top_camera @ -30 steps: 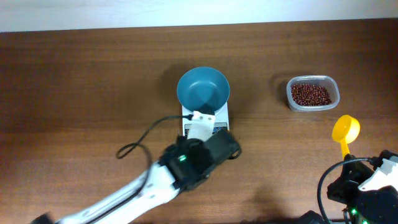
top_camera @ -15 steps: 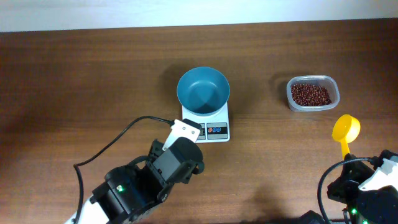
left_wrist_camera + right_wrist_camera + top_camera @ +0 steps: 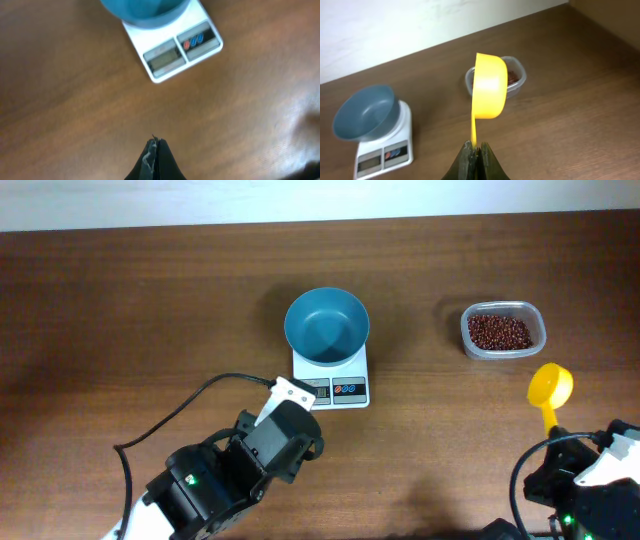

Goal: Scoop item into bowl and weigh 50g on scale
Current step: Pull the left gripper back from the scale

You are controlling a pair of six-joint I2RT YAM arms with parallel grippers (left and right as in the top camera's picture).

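— Fingers first: left gripper [image 3: 154, 146] pressed together on nothing, hanging over bare table [image 3: 120, 300] near the front of the scale [image 3: 345, 390]. Right gripper [image 3: 475, 150] pinched tight on the thin handle of the yellow scoop [image 3: 490, 87], no beans showing in the cup.
— Layout, big to small?
— Scale mid-table, toward the far edge. Teal bowl [image 3: 326, 328] sits on it, empty, covering most of the platform; display and buttons show at the front, reading too blurred. Clear tub [image 3: 466, 330] toward the far right corner, well apart from the scale. Scoop hangs near the right edge, between tub and near edge. Beans [image 3: 500, 332] all in the tub.
— Handling?
— My guess: beans are light, hard and loose, so they roll and spill if the cup tips. Don't pinch them; dig the cup in, carry it level. Scoop looks like stiff, light plastic; the handle end is the right hold, though a thin handle may twist. Bowl only rests on the scale, so a knock could shift it.
— Progress?
— No scooping done yet, I'd say.
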